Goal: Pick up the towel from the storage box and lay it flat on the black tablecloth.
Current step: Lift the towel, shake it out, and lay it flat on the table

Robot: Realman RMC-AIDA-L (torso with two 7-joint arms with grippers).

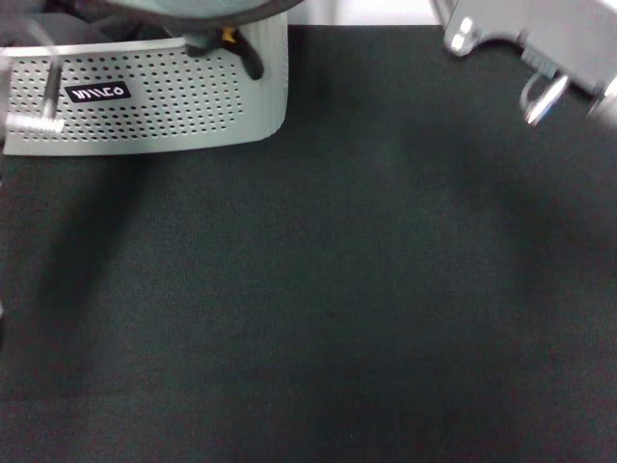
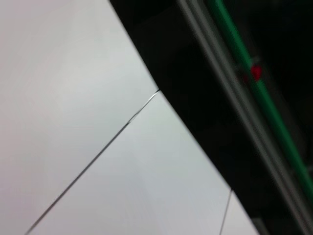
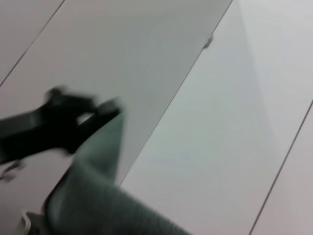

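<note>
The box (image 1: 154, 101) sits on the black cloth (image 1: 328, 289) at its far left corner, its holed wall and black label facing the head camera. The cloth spreads out from the box over nearly the whole head view, bare and flat.

The towel hangs blurred over the box's rim, a grey curved mass crossing its top edge. Just below it, at the box's near right corner, a dark part with a small orange spot (image 1: 228, 36) dips over the wall; that may be the left gripper, but it is too smeared to say, and the left gripper's fingers are pressed together. The left wrist view shows only pale panels and a dark edge with a green strip, none of the box.

The towel is seen hanging from the right gripper.

The right arm (image 1: 525, 43) is far from the box, above the cloth's far right corner, with a shiny metal part hanging down. Its fingers cannot be made out. The right wrist view shows pale floor panels and the blurred grey towel in the black gripper.
</note>
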